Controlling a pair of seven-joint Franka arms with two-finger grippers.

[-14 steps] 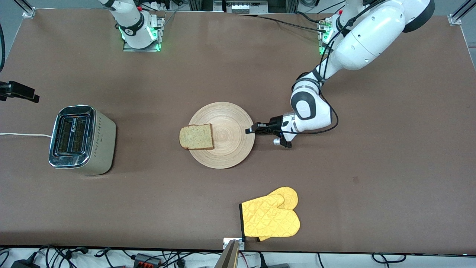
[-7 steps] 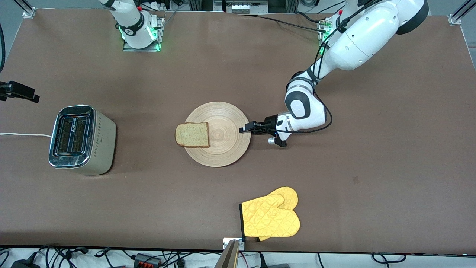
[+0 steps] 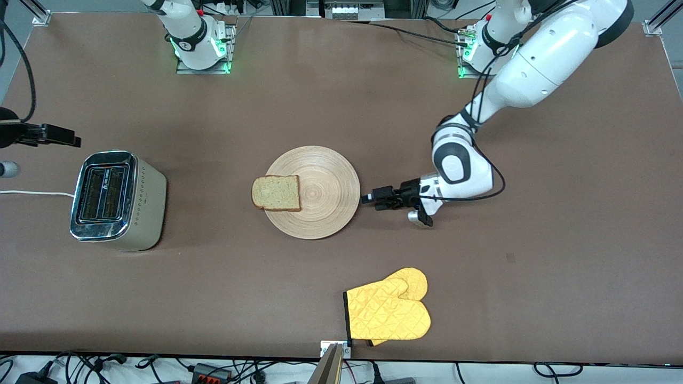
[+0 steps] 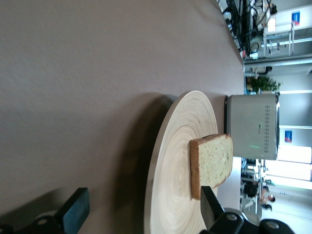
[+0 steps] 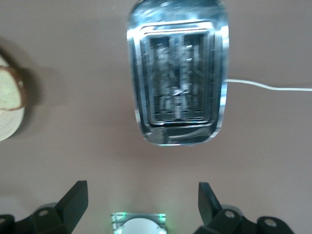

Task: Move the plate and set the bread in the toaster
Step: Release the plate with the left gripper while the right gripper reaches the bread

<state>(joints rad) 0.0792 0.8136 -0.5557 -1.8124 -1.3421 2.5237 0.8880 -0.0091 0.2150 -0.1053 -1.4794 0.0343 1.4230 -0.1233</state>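
Nearest the front camera, a yellow quilted oven mitt [image 3: 388, 312] lies flat on the brown table [image 3: 560, 256], close to its edge. Farther up the table, the round light-wood plate [image 3: 320, 208] sits near the middle, with the slice of bread [image 3: 276, 193] resting on its rim at the side toward the right arm's end, one edge hanging a little past the wood. The left gripper [image 3: 368, 201] is low over the table just beside the plate's rim at the left arm's end, clear of it, its fingers [image 4: 74, 212] spread wide with nothing between them. Well apart from the plate, toward the right arm's end, stands the chrome-topped toaster [image 3: 116, 199] with both slots bare, a row of small dots and a tiny mark too small to read along its beige side, and a white cord [image 3: 34, 193] trailing off the table. The right gripper [image 5: 141, 200] hangs above the table by the toaster, its jaws wide apart and holding nothing.
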